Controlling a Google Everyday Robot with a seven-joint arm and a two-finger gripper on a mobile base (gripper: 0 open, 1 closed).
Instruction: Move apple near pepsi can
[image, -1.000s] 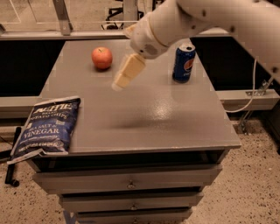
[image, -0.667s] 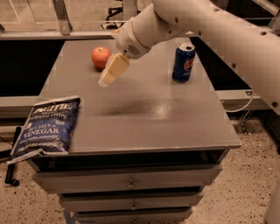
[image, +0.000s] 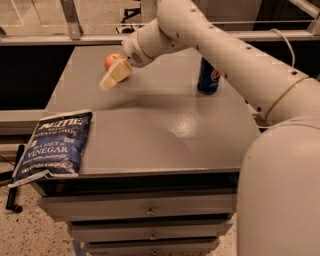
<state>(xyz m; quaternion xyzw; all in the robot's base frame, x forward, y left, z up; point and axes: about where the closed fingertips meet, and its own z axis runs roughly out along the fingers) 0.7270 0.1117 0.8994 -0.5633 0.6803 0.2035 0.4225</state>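
The orange-red apple (image: 111, 61) sits at the far left of the grey table top, partly hidden behind my gripper. My gripper (image: 114, 75) hangs just in front of and slightly above the apple, its cream-coloured fingers pointing down-left. The dark blue pepsi can (image: 208, 76) stands upright at the right side of the table, well apart from the apple. My white arm reaches in from the right, crossing above the can.
A flat blue salt and vinegar chip bag (image: 55, 144) lies at the table's front left corner, overhanging the edge. The grey table (image: 165, 130) has drawers (image: 150, 210) below its front. A rail and glass (image: 70, 20) run behind the table.
My gripper has moved left across the table, from the middle between apple and can to right in front of the apple. The apple, can and chip bag have not moved.
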